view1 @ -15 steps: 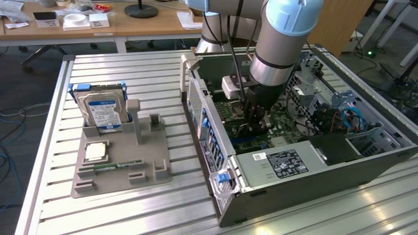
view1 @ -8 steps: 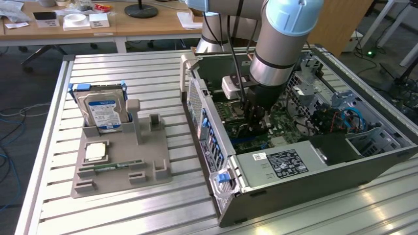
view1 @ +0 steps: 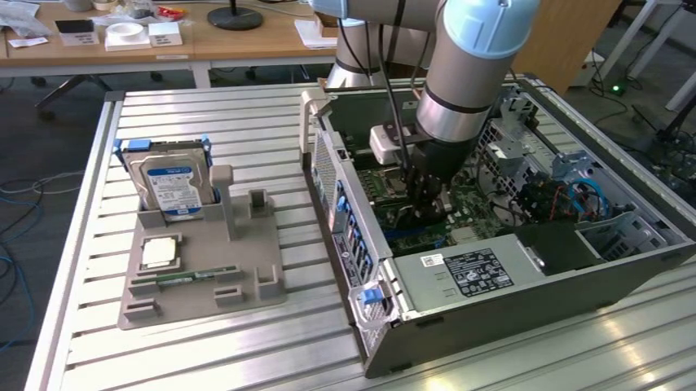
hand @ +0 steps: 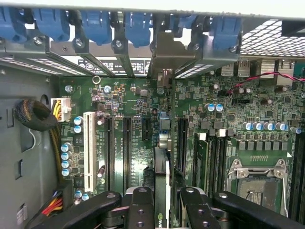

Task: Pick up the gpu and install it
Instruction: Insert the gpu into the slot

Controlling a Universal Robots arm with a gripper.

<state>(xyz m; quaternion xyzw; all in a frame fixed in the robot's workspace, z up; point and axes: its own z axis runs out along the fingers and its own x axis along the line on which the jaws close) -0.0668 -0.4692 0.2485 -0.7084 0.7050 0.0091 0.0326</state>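
My gripper (view1: 425,205) reaches down inside the open computer case (view1: 359,236), over the green motherboard (view1: 473,213). The gpu (hand: 161,164) shows edge-on in the wrist view as a thin dark card running from between my fingers (hand: 141,210) toward the case's rear wall. Its silvery bracket (hand: 164,55) stands against the rear slot openings, beneath the blue clips (hand: 138,26). The card sits between two long black expansion slots (hand: 127,148). The gripper (hand: 167,212) is shut on the gpu. In the exterior view the card is a dark shape (view1: 418,220) under the fingers.
A grey parts tray (view1: 201,281) on the slatted table at the exterior view's left holds a hard drive (view1: 174,183), a processor (view1: 161,252) and a green memory stick (view1: 191,277). Inside the case are the power supply (view1: 473,273), cable bundles (hand: 35,114) and the processor socket (hand: 257,183).
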